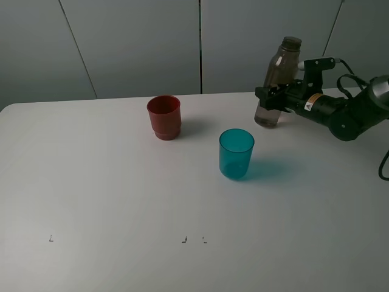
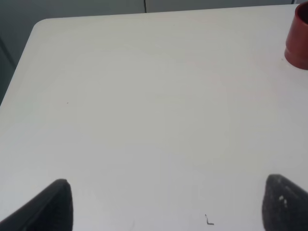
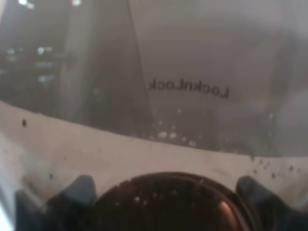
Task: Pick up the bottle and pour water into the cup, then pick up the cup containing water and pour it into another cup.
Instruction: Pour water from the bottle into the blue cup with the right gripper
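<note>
The smoky grey-brown bottle [image 1: 276,79] is at the back right of the table, its top leaning slightly right and some water in its base. My right gripper [image 1: 271,97] is shut on its lower body. The bottle [image 3: 183,91] fills the right wrist view, between the two fingertips [image 3: 77,192]. The teal cup [image 1: 236,153] stands upright in the middle right, in front of the bottle and apart from it. The red cup [image 1: 164,117] stands upright left of it; its edge also shows in the left wrist view [image 2: 299,38]. My left gripper [image 2: 166,207] is open and empty over bare table.
The white table [image 1: 109,194] ends at a grey panelled wall [image 1: 134,42] behind. Small black marks [image 1: 183,240] lie near the front edge. The right arm [image 1: 346,112] and its cables reach in from the right edge.
</note>
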You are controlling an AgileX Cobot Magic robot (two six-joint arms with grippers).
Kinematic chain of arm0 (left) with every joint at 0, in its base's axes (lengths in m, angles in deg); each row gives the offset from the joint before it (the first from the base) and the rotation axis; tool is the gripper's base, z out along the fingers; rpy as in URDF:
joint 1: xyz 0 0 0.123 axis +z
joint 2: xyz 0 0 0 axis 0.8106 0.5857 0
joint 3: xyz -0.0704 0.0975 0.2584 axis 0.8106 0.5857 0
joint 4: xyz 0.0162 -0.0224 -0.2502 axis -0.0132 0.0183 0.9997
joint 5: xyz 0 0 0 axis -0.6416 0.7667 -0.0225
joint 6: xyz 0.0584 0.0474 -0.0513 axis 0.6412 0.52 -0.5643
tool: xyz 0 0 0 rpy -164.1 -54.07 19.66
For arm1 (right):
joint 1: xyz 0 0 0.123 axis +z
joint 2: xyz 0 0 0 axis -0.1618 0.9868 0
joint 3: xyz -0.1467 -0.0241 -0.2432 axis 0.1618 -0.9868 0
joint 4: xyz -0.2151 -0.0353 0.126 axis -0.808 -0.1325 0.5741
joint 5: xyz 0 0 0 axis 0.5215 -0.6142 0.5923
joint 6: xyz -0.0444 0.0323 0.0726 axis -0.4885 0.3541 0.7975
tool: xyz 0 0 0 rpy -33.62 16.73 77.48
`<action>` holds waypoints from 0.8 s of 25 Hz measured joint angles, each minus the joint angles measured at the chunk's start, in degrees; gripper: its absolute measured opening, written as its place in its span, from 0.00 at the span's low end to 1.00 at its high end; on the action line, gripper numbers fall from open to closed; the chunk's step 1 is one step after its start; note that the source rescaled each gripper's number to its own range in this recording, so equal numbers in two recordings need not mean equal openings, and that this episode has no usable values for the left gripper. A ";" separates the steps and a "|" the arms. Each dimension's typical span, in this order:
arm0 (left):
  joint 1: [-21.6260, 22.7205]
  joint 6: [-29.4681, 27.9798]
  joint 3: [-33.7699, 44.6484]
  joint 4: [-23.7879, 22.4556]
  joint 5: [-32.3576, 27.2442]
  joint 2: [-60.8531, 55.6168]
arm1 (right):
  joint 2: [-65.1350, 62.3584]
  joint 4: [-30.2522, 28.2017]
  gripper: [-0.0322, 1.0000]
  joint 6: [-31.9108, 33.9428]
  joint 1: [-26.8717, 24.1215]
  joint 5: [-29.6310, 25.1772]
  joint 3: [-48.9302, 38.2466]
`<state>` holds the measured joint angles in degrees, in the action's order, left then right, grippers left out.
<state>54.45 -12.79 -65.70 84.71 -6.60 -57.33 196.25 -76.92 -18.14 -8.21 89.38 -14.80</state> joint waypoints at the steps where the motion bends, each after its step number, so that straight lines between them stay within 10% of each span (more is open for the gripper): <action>1: 0.00 0.00 0.00 0.00 0.00 0.00 | 0.00 0.00 0.05 0.00 0.00 0.00 0.00; 20: 0.00 0.00 0.00 0.00 0.00 0.00 | -2.49 -4.09 0.05 -10.37 0.00 -1.86 -0.09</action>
<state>54.45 -12.79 -65.70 84.71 -6.60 -57.33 193.76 -81.01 -28.51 -8.21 87.51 -14.89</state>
